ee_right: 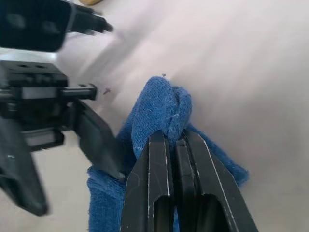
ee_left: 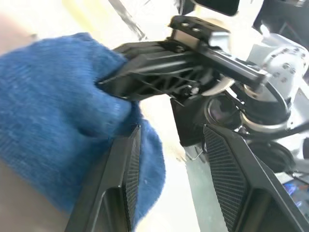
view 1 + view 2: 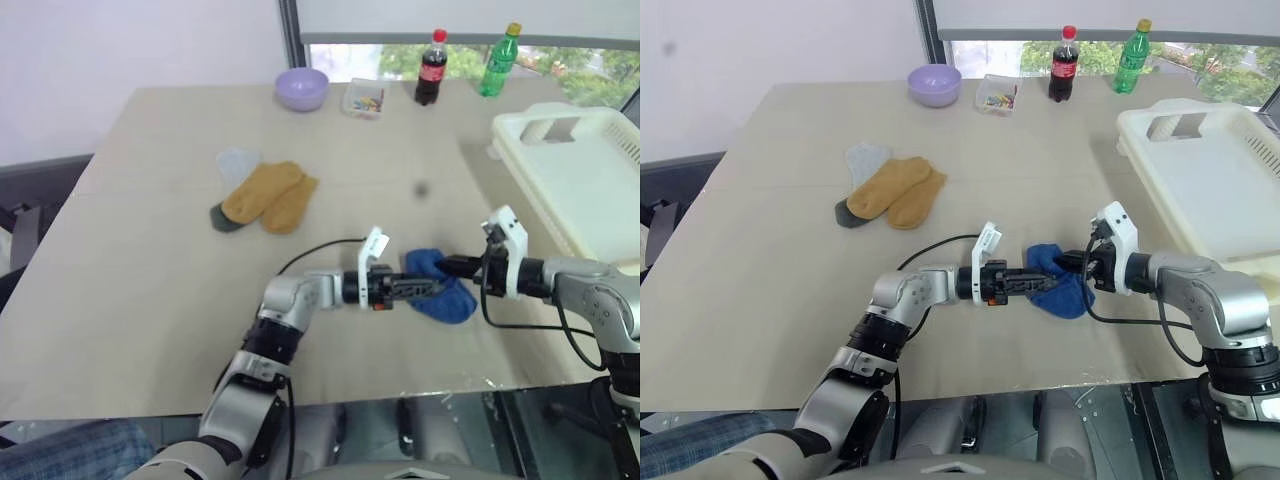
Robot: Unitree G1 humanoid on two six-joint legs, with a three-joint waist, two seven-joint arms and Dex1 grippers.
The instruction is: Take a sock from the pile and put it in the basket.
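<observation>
Sock: the royal-blue sock (image 3: 1060,285) lies near the desk's (image 3: 760,300) front edge, between both arms.
Right gripper (image 1: 174,140): clamped on a fold, ready to lift.
Left gripper (image 2: 169,164): half open, one finger against the sock, apparently releasing.
Basket (image 3: 1200,180): at the desk's right edge, waiting.

5 socks (image 3: 262,196), 2 bottles (image 3: 431,68).

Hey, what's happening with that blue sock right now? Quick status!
Right pincer shut on the blue sock. Left pincer open, one finger against it. Sock over the table, basket at right, path unobstructed.
</observation>
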